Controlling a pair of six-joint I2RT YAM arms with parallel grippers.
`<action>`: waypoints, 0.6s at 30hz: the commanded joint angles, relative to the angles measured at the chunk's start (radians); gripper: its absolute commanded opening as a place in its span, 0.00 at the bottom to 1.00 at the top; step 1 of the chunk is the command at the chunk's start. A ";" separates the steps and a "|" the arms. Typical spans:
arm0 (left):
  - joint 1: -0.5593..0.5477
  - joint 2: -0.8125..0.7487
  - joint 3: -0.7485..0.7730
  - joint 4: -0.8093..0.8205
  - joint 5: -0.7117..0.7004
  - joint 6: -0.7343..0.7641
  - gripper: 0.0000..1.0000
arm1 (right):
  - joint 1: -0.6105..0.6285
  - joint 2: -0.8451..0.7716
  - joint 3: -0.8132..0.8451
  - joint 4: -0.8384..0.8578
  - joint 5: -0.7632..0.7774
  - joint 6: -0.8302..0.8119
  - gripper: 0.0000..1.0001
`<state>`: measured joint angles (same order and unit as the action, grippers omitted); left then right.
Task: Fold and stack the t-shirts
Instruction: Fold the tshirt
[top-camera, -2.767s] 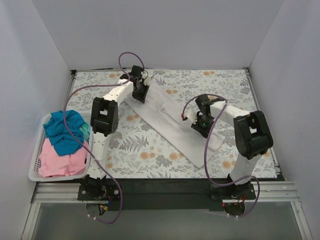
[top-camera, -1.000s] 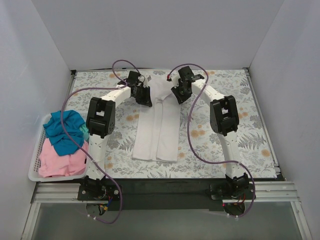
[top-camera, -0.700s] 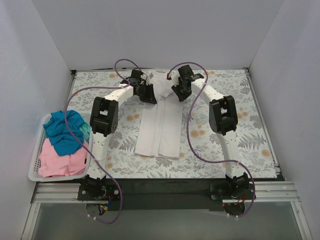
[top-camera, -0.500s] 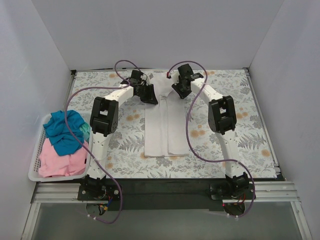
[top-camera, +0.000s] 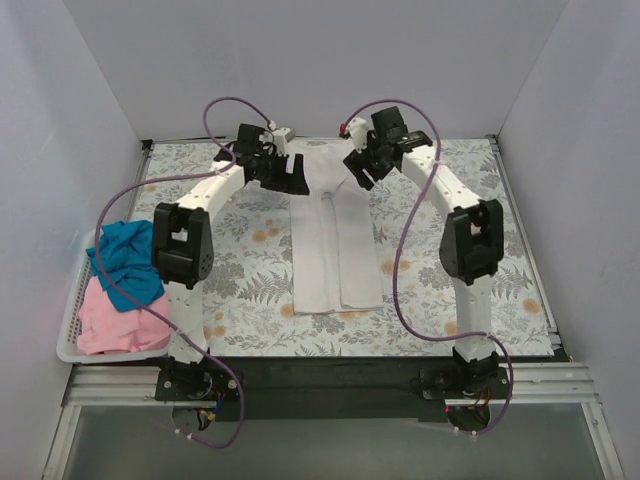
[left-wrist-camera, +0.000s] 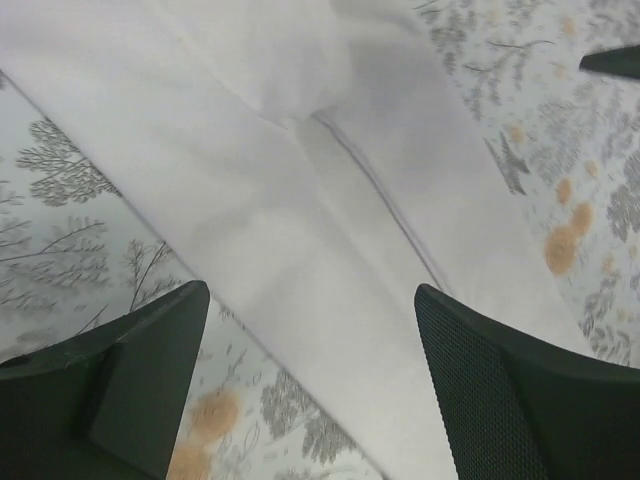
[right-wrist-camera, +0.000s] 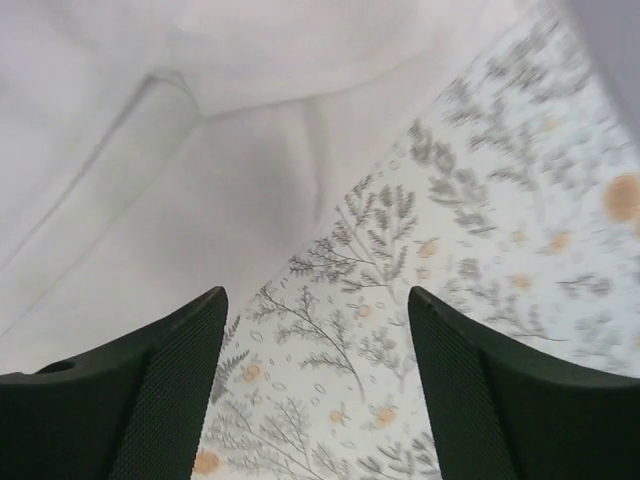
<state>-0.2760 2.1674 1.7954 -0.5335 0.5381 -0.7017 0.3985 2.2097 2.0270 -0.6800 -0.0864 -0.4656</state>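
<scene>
At table centre: white t-shirt (top-camera: 337, 255) lies flat on the floral table cover (top-camera: 480, 250), folded into a narrow strip.
Long axis: near to far, far end between the grippers.
Open room: cover shows on both sides of the strip.
Left edge: basket (top-camera: 68, 318) holding teal shirt (top-camera: 125, 262) and pink shirt (top-camera: 115, 322).
Left gripper (top-camera: 291, 177): fingers spread, empty.
Right gripper (top-camera: 358, 170): fingers spread, empty.

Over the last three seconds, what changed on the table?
The white t-shirt swung from diagonal to straight down the middle. The left gripper and right gripper opened and let go of its far end. The basket, teal shirt and pink shirt are unchanged.
</scene>
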 joint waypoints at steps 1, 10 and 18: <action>0.011 -0.344 -0.085 0.015 0.116 0.212 0.84 | -0.003 -0.307 -0.023 0.060 -0.128 -0.068 0.81; -0.031 -0.763 -0.574 0.067 0.346 0.499 0.87 | 0.008 -0.776 -0.585 0.122 -0.516 -0.480 0.98; -0.235 -0.969 -1.008 0.070 0.108 0.766 0.89 | 0.204 -1.117 -1.190 0.112 -0.379 -0.758 0.97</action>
<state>-0.4416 1.2762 0.9085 -0.4747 0.7605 -0.0731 0.5350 1.1538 0.9592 -0.5537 -0.4870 -1.0832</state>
